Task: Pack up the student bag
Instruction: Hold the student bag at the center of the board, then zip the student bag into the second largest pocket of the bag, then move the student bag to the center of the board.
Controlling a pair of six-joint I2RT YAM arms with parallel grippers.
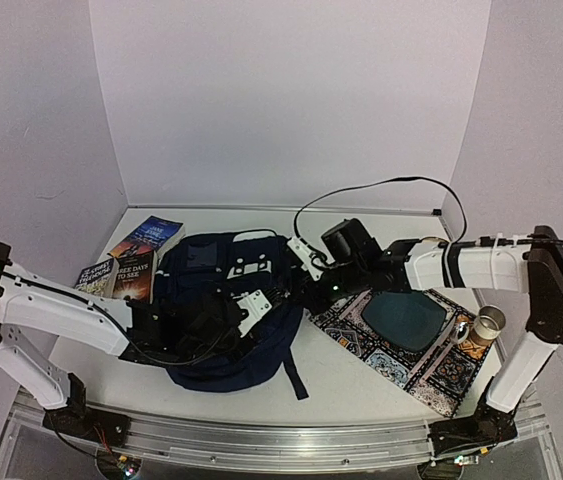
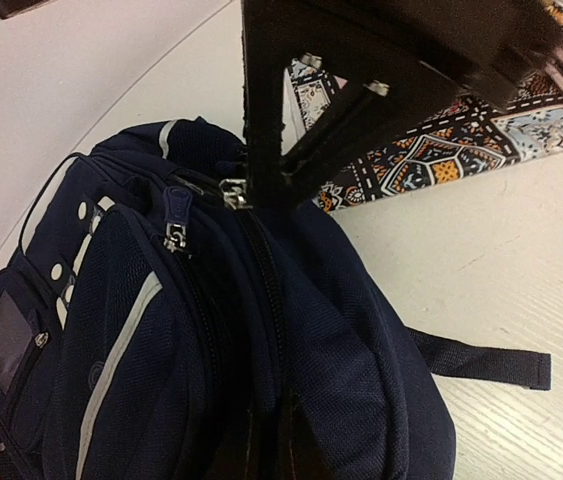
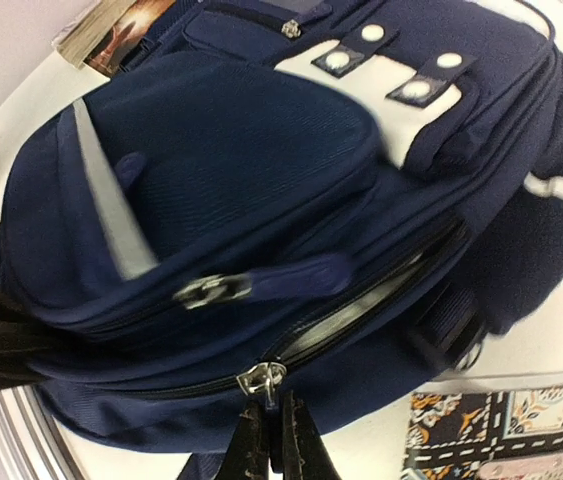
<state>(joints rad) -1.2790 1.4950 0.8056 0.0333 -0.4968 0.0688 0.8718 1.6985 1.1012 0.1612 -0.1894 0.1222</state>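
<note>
Navy cloth, the bag [image 1: 216,310] lies just beside the mat [image 1: 401,350], on the left arm's side. The right gripper [image 3: 276,435] is clamped on a metal zip pull [image 3: 261,380]. The left gripper [image 2: 258,195] is pinched shut on the bag's zip seam, farther from the mat. Judged best: left braces, right draws along the teeth, not upward.

Plain pale walls [image 1: 291,90] on three sides, lilac-tinted light; white wood-grain bench [image 1: 361,385]; metal rail [image 1: 261,440] along near edge.
</note>
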